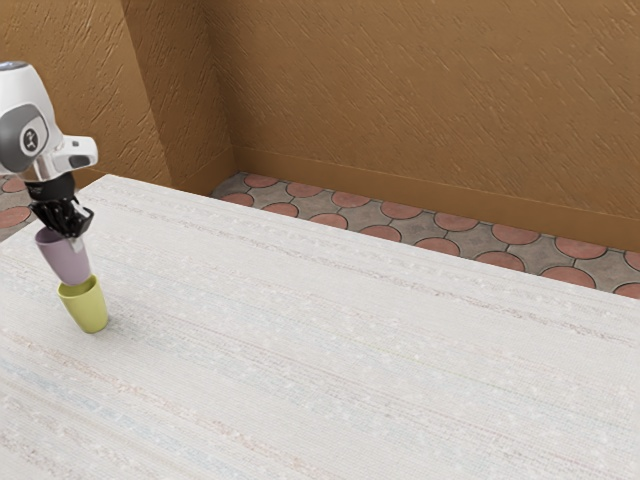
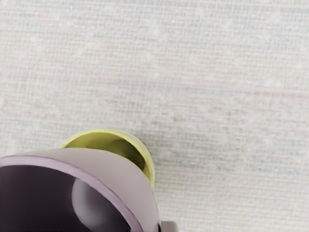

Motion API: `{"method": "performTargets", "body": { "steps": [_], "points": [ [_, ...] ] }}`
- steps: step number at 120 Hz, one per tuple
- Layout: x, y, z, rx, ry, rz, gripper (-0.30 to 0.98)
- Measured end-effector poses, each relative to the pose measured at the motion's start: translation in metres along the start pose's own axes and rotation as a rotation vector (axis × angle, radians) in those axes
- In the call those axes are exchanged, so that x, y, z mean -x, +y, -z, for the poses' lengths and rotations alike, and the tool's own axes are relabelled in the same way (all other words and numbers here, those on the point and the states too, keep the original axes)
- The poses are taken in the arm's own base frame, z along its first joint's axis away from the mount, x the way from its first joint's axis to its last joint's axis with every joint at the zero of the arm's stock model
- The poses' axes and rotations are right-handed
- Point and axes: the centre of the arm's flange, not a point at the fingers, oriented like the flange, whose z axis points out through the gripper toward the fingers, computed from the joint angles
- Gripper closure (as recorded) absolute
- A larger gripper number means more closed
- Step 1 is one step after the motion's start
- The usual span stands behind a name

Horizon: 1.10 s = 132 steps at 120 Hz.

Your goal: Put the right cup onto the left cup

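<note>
Just above the yellow-green cup [image 1: 87,310] on the table [image 1: 350,350], my gripper [image 1: 72,234] has the lavender cup [image 1: 64,260] pinched by its wall, mouth up. Its base overlaps the lower cup's mouth, though I cannot tell whether it has entered; I judge that my move turns on matching their upright axes, then easing down and letting go.

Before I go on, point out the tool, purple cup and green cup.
Tool [image 1: 72,236]: exterior view, between its fingertips.
Purple cup [image 1: 69,264]: exterior view, outer wall.
Green cup [image 1: 88,309]: exterior view, outer wall.
</note>
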Motion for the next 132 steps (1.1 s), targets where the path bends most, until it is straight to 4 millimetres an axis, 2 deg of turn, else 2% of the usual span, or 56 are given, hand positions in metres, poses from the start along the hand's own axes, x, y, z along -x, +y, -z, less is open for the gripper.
{"method": "performTargets", "body": {
  "steps": [34,64,120,127,132],
  "points": [
    [0.009,-0.022,-0.005,-0.003,-0.008,0.040,0.79],
    [0.004,-0.016,-0.005,-0.005,-0.005,0.026,0.79],
    [-0.010,-0.015,-0.038,-0.010,-0.033,0.017,0.78],
    [-0.011,-0.015,-0.040,-0.010,-0.033,0.017,0.74],
    [-0.011,-0.015,-0.041,-0.010,-0.033,0.017,0.65]
  ]
}}
